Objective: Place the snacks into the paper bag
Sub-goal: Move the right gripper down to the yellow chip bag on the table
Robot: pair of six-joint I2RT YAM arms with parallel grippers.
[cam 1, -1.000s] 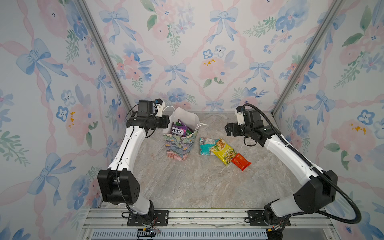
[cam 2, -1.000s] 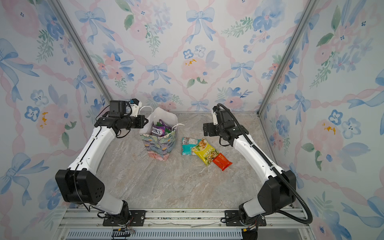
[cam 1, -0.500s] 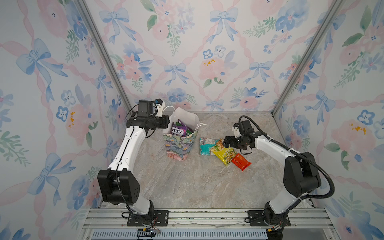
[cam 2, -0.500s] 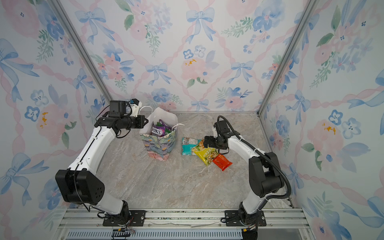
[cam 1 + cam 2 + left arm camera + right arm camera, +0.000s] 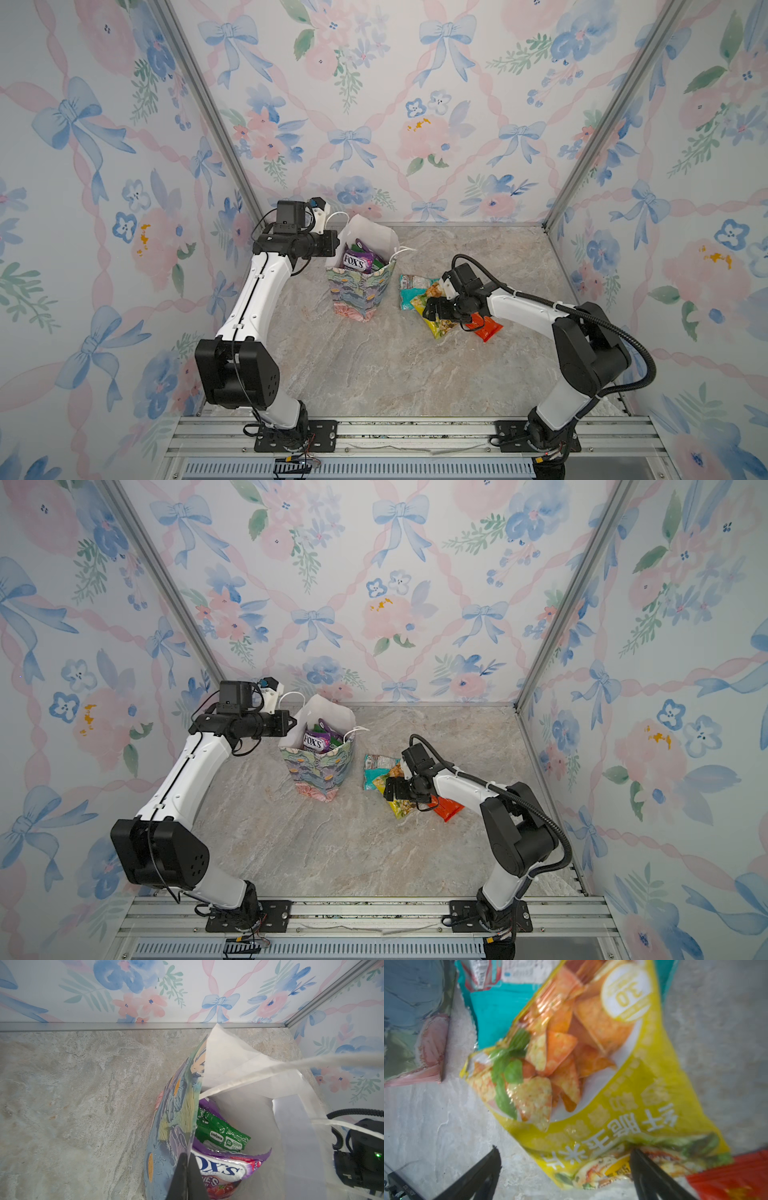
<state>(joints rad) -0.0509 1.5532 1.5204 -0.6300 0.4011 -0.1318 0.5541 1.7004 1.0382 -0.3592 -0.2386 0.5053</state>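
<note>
Left pincer (image 5: 187,1176) clamped on rim of bag (image 5: 360,291); bag upright, far side of desk (image 5: 374,365), FOX'S pack (image 5: 354,262) and green pack (image 5: 220,1136) inside. Right pincer (image 5: 564,1150) spread wide over yellow pack (image 5: 441,329), right of bag; teal pack (image 5: 406,293) and red pack (image 5: 487,330) touching it

Paper bag (image 5: 360,293) upright, purple FOX'S packet (image 5: 353,261) inside; teal packet (image 5: 406,301), yellow packet (image 5: 602,1095), red-orange packet (image 5: 487,327) flat beside.

Room around the paper bag (image 5: 360,291)
Bare table (image 5: 374,374) wide in front; purple packet (image 5: 355,261) and cord handle (image 5: 249,1073) crowd the mouth, left gripper (image 5: 186,1167) clamps the rim
</note>
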